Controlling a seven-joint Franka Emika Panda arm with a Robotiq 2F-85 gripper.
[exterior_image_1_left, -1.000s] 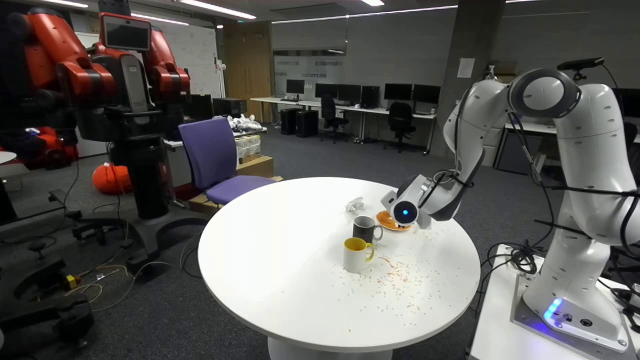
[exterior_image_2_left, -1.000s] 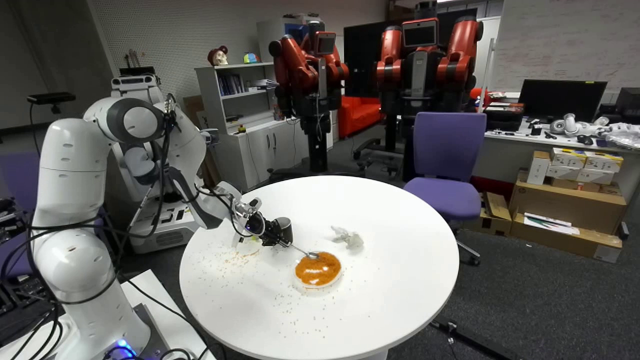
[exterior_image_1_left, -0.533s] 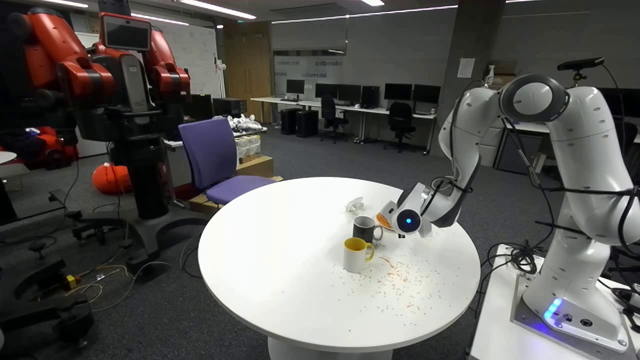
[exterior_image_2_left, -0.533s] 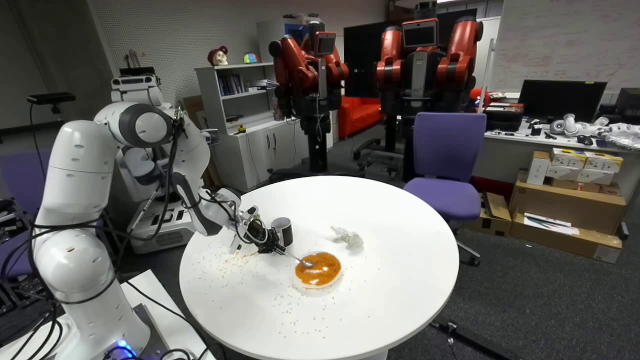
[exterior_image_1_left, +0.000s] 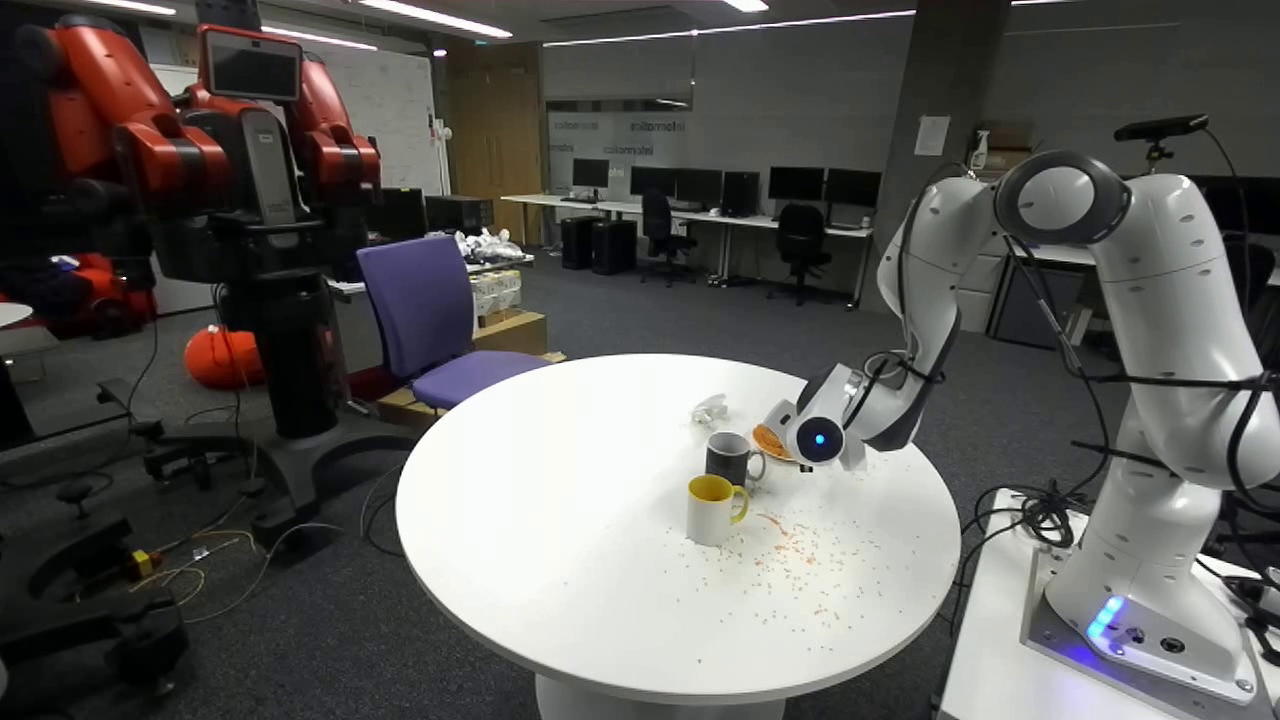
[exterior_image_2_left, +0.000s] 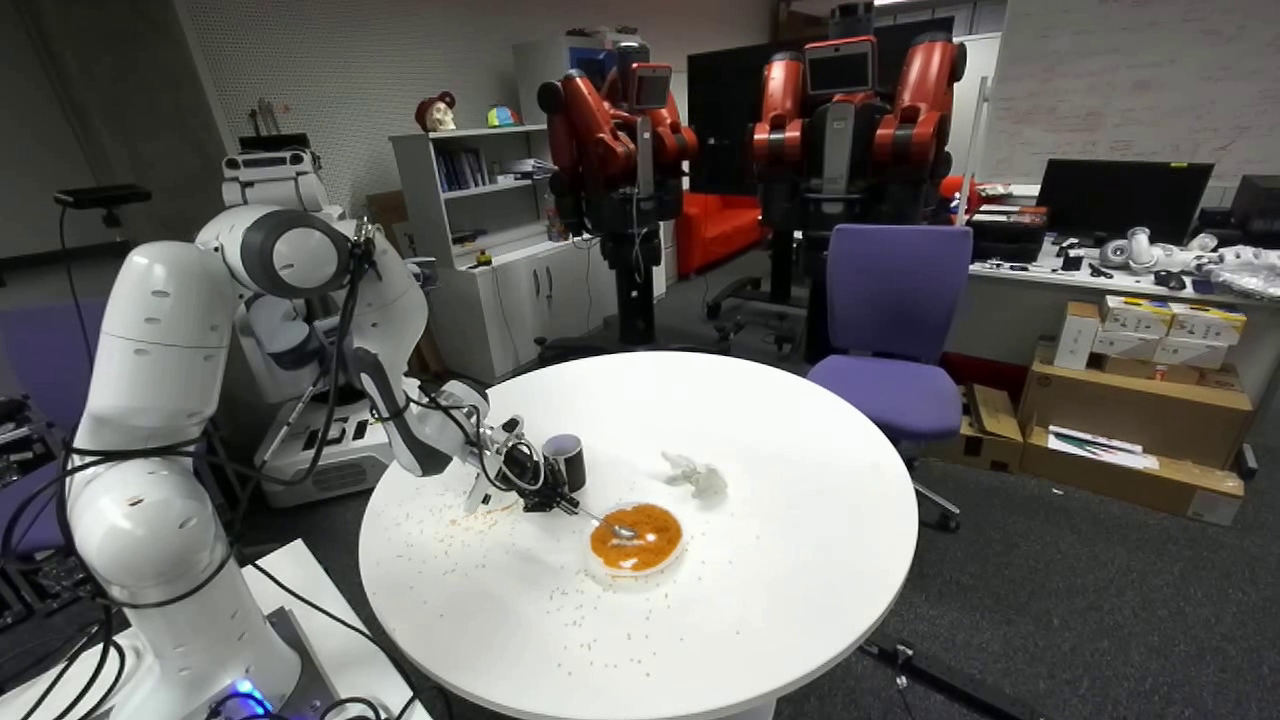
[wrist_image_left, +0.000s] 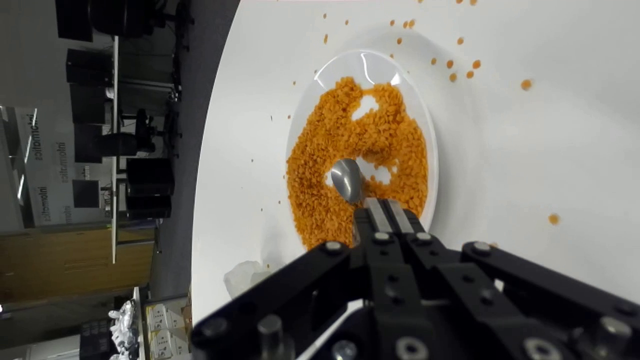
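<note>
My gripper (wrist_image_left: 384, 204) is shut on a metal spoon (wrist_image_left: 347, 179), whose handle is mostly hidden by the fingers in the wrist view. In an exterior view the gripper (exterior_image_2_left: 572, 506) holds the spoon (exterior_image_2_left: 622, 532) slanting down, with its bowl over the middle of the orange grains (exterior_image_2_left: 655, 527). The grains (wrist_image_left: 320, 200) lie spread on a white plate (wrist_image_left: 433, 160), with bare patches near the spoon bowl. I cannot tell whether the bowl touches the grains. A dark grey mug (exterior_image_2_left: 571, 464) stands close beside the gripper; it also shows in an exterior view (exterior_image_1_left: 726, 458).
A white mug with yellow inside (exterior_image_1_left: 708, 516) stands beside the grey mug. A crumpled clear wrapper (exterior_image_2_left: 697, 476) lies beyond the plate; it also shows in the wrist view (wrist_image_left: 244, 278). Loose grains (exterior_image_1_left: 800, 560) are scattered on the round white table (exterior_image_1_left: 560, 560). A purple chair (exterior_image_2_left: 890, 400) stands behind it.
The gripper and spoon have moved lower. The spoon bowl has come down over the middle of the grains. The mugs, plate and wrapper have stayed put.
</note>
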